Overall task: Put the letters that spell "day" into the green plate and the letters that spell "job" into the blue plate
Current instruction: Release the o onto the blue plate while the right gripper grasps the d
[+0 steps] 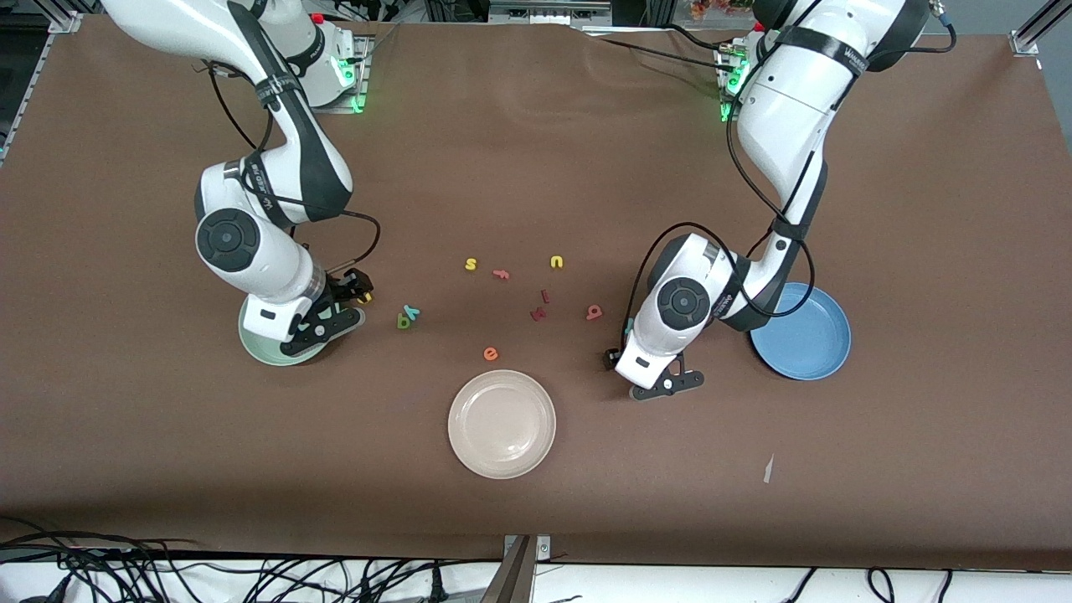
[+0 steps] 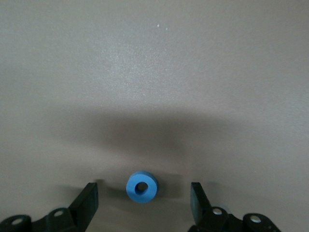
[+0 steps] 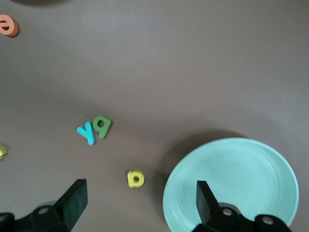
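1. Occlusion: the blue ring "o" point(image 2: 142, 186) shows only in the left wrist view, lying flat on the brown table point(image 1: 921, 209) between the fingers; in the front view the left arm covers it. A teal piece, likely the "j", shows partly beside the left arm's cable in the front view.
2. Cream-white plate point(image 1: 502, 424): nearest the front camera, nothing in it.
3. Left gripper point(image 1: 662, 387): low over the table beside the blue plate, jaws wide and straddling the "o", not touching it.
4. Orange "e" point(image 1: 491, 353): just above the cream plate in the front view.
5. Blue plate point(image 1: 811, 343): at the left arm's end, partly overlapped by that arm.
6. Green plate point(image 1: 255, 343): at the right arm's end, largely covered by the right arm; the wrist view shows it bare.
7. Right gripper point(image 1: 331, 322): over the green plate's rim, jaws wide, holding nothing.
8. Yellow bowl letter point(image 3: 135, 178): on the table just beside the green plate.
9. Dark green letter point(image 1: 404, 321) and teal "y" point(image 1: 411, 311): touching, midway.
10. Salmon-pink bowl letter point(image 1: 594, 312); dark red letters point(image 1: 540, 306) beside it.
11. Farthest row: yellow "s" point(image 1: 471, 265), salmon "f" point(image 1: 501, 274), yellow "u" point(image 1: 557, 262).
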Robot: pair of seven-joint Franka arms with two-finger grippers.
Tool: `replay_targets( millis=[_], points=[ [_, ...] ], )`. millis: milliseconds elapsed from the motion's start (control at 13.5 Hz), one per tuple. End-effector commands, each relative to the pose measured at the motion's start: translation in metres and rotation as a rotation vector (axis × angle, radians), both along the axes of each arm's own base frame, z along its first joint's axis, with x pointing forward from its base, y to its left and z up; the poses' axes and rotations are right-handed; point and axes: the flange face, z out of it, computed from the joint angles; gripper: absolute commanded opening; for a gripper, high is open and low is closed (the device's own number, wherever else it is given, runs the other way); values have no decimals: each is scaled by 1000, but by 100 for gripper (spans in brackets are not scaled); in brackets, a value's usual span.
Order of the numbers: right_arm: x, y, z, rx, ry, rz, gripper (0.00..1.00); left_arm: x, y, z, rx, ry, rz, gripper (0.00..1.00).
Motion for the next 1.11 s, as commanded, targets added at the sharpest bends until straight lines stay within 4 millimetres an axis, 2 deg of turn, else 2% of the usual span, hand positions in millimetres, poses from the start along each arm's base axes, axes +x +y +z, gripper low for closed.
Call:
replay_targets(
  millis=[0, 222, 444, 666, 740, 814, 888, 1036],
  points=[
    [-16, -5, -29, 16, -51, 36, 100, 6, -2, 0, 23, -25, 29, 66],
    [-40, -11, -65, 37, -101, 35, 100, 5, -8, 0, 23, -28, 42, 48],
    [-57, -15, -85, 46, -122, 32, 100, 5, -8, 0, 51, -45, 54, 26],
    [-70, -18, -100, 57, -146, 26, 100, 5, -8, 0, 52, -44, 56, 17],
    [-73, -19, -106, 59, -150, 24, 100, 8, -5, 6, 49, -51, 55, 13],
    [-73, -19, -107, 61, -156, 24, 100, 14, -1, 20, 49, -62, 51, 12],
    [-74, -19, -110, 61, -153, 21, 100, 24, 12, 38, 53, -70, 41, 11],
    [-74, -18, -111, 64, -157, 12, 100, 30, 53, 60, 91, 15, -78, 11]
  ],
)
